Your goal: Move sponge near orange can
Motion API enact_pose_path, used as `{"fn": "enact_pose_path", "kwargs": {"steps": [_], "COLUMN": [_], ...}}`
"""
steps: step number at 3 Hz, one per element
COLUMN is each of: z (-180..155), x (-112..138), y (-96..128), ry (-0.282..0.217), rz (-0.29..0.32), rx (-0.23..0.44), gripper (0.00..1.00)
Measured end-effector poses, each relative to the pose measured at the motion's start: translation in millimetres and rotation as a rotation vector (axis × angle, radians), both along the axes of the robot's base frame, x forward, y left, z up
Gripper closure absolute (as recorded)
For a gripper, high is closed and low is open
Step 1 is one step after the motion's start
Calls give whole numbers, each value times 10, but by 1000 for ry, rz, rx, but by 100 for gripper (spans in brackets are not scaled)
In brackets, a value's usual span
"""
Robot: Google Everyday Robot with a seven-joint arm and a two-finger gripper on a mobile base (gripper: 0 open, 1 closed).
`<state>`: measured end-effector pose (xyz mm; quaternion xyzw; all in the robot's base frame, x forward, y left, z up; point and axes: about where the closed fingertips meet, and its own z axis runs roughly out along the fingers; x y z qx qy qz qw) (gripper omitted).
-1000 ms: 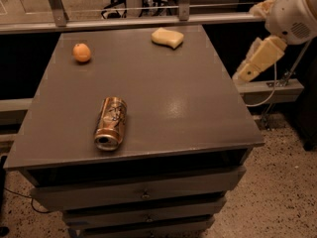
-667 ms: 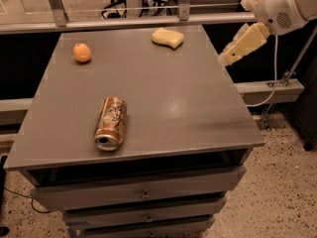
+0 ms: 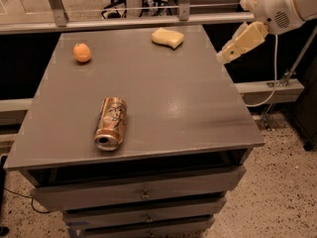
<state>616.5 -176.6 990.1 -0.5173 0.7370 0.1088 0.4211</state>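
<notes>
My gripper (image 3: 224, 57) hangs just off the table's (image 3: 198, 113) right edge, and it is open. I should swing toward 10 o'clock and come down squarely over the sponge (image 3: 167, 37). The orange can (image 3: 111, 123) lies on its side at the sponge's 7 o'clock with nothing between them, and the orange fruit (image 3: 81, 52) sits aside at 9 o'clock.

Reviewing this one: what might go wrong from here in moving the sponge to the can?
The orange can lies on its side, so a bump while placing may roll it. The sponge sits near the table's far edge; the gripper, hanging beyond the right edge, might push it off when reaching in.
</notes>
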Motion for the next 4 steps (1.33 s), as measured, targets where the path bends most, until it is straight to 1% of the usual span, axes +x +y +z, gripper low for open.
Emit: {"fn": "enact_pose_path", "kwargs": {"steps": [1,2,3,4], "z": [-122,-367,-578,-729], "x": [122,555,1099,1564], "y": [126,438,721,932], "ry": [-12,-38,-53,-59], "rz": [-19,-61,-115,-155], "rx": [55,163,275,332], "gripper": [0,0,0,0]}}
